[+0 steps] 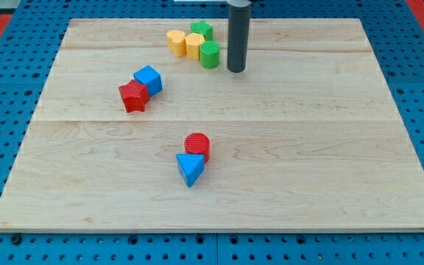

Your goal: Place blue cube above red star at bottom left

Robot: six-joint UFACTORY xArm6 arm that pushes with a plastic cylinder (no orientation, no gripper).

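Light is bright and even across the wooden board (pixel 271 147), seemingly from overhead. Shadows are short and soft, hugging each block's base. No glare shows on the wood. Focus is sharp near and far; the board's far edge narrows with perspective.

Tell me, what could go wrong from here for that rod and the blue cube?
The blue cube already touches the red star, so a push from my tip may drag the star along. The tip stands right beside the green cylinder and yellow blocks; moving off carelessly could scatter them.
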